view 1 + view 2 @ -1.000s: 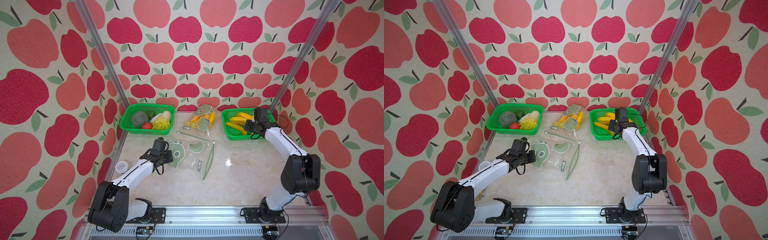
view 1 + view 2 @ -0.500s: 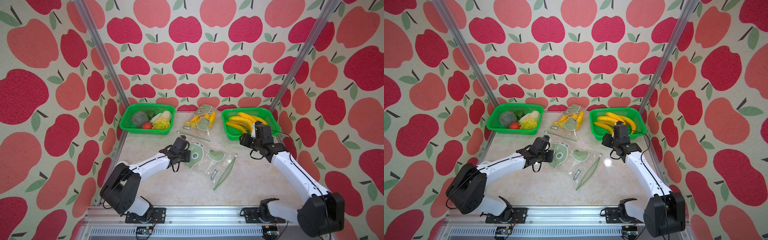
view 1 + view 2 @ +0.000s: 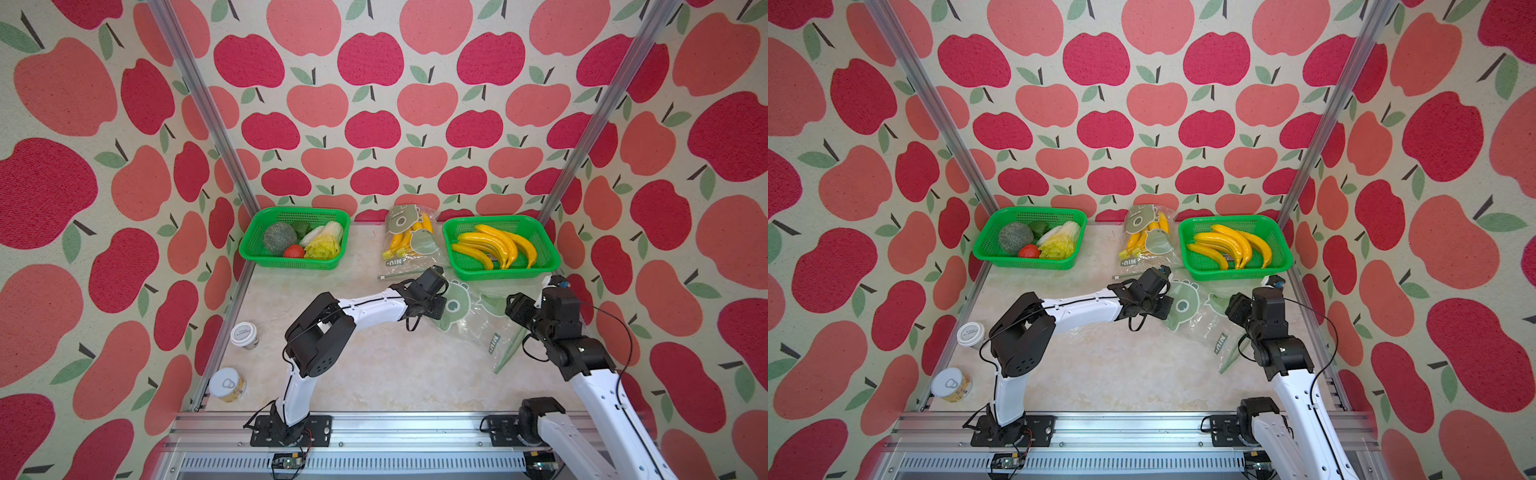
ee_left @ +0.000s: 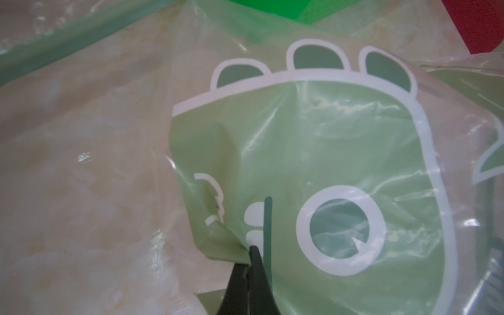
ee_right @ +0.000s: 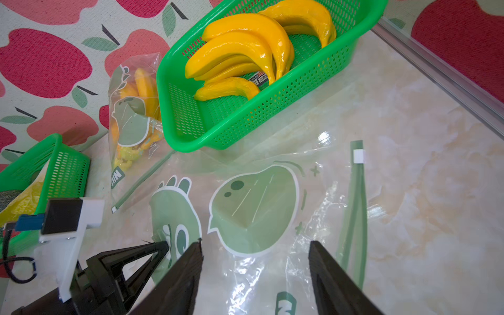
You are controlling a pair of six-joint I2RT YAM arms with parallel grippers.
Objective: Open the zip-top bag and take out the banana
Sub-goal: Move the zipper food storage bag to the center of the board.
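Right arm has pulled back from over the banana basket (image 3: 498, 274) and now hangs in front of it. Left arm has dragged the flat bag (image 3: 469, 316) across to just in front of that basket.

- Grip: left gripper (image 4: 249, 259) pinched tight on the flat bag's dinosaur print.
- The right gripper (image 5: 256, 242) has its jaws apart and holds nothing, above the bag near its green zip strip (image 3: 509, 347).
- Progress: the flat bag looks empty; loose bananas (image 3: 494, 245) lie in the basket.
- Left to do, probably: the second bag (image 3: 409, 241), just beside the basket, holds bananas. Cannot tell whether its zip is sealed.
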